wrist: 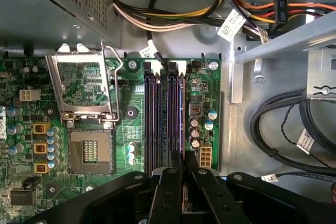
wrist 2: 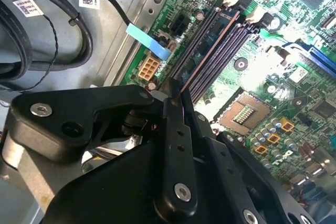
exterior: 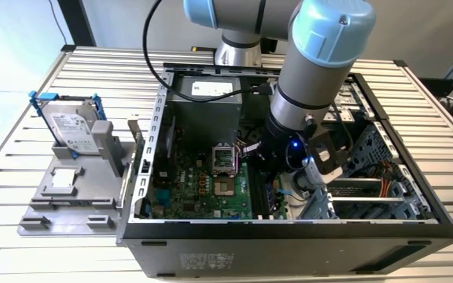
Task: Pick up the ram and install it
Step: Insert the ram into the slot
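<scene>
Reaching down into the case (exterior: pixel 447 227); claw (wrist: pixel 183 162) pinching the ram (wrist 2: pixel 202 65).

A slatted metal table (exterior: pixel 45 94) carries an open computer case (exterior: pixel 289 236) and, just beside it, a grey fixture tray (exterior: pixel 61 203).

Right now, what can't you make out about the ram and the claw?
- Second wrist view: the ram is seen at a slant. Whether its lower edge sits in a slot is hidden.
- Both wrist views: the claw covers the ram's near end.
- First wrist view: the near slot latches are hidden under the claw.
- Exterior view: the arm hides the claw and the ram inside the case.
</scene>
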Available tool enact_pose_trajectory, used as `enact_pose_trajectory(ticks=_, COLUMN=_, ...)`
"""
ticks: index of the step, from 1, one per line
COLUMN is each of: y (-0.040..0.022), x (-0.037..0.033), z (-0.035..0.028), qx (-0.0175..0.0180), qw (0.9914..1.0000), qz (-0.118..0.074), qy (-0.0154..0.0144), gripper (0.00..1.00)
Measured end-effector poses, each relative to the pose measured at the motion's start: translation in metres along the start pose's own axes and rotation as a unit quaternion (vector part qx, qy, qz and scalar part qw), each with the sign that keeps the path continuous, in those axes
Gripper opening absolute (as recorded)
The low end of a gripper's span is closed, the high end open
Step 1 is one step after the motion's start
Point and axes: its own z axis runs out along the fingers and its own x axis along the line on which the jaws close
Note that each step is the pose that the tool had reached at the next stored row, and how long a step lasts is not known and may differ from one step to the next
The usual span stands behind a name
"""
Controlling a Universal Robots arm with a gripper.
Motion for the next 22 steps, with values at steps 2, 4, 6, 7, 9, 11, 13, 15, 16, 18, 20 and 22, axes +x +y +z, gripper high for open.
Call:
enact_pose_trajectory(ticks=2, y=0.0002, x=-0.0001, z=0.0012, qx=-0.0001, qw=1.00000, qz=0.003, qy=-0.0001, gripper=0.00)
enact_pose_trajectory(ticks=4, y=0.0006, x=-0.0002, z=0.0030, qx=0.0004, qw=0.99998, qz=0.007, qy=-0.0002, gripper=0.00)
enact_pose_trajectory(ticks=6, y=0.0011, x=-0.0002, z=0.0046, qx=0.0008, qw=0.99994, qz=0.011, qy=-0.0002, gripper=0.00)
enact_pose_trajectory(ticks=7, y=0.0016, x=-0.0002, z=0.0056, qx=0.0009, qw=0.99992, qz=0.013, qy=-0.0003, gripper=0.00)
enact_pose_trajectory(ticks=9, y=0.0022, x=-0.0003, z=0.0074, qx=0.0013, qw=0.99987, qz=0.016, qy=-0.0003, gripper=0.00)
enact_pose_trajectory(ticks=11, y=0.0022, x=-0.0001, z=0.0076, qx=0.0012, qw=0.99986, qz=0.017, qy=-0.0004, gripper=0.00)
enact_pose_trajectory(ticks=13, y=0.0023, x=-0.0001, z=0.0078, qx=0.0010, qw=0.99986, qz=0.017, qy=-0.0004, gripper=0.00)
enact_pose_trajectory(ticks=15, y=0.0023, x=-0.0001, z=0.0078, qx=0.0009, qw=0.99986, qz=0.017, qy=-0.0004, gripper=0.00)
enact_pose_trajectory(ticks=16, y=0.0023, x=-0.0001, z=0.0078, qx=0.0009, qw=0.99986, qz=0.017, qy=-0.0004, gripper=0.00)
enact_pose_trajectory(ticks=18, y=0.0023, x=-0.0001, z=0.0078, qx=0.0009, qw=0.99986, qz=0.017, qy=-0.0004, gripper=0.00)
enact_pose_trajectory(ticks=20, y=0.0025, x=-0.0001, z=0.0081, qx=0.0004, qw=0.99986, qz=0.017, qy=-0.0004, gripper=1.00)
enact_pose_trajectory(ticks=22, y=0.0024, x=-0.0001, z=0.0080, qx=0.0009, qw=0.99986, qz=0.017, qy=-0.0004, gripper=1.00)
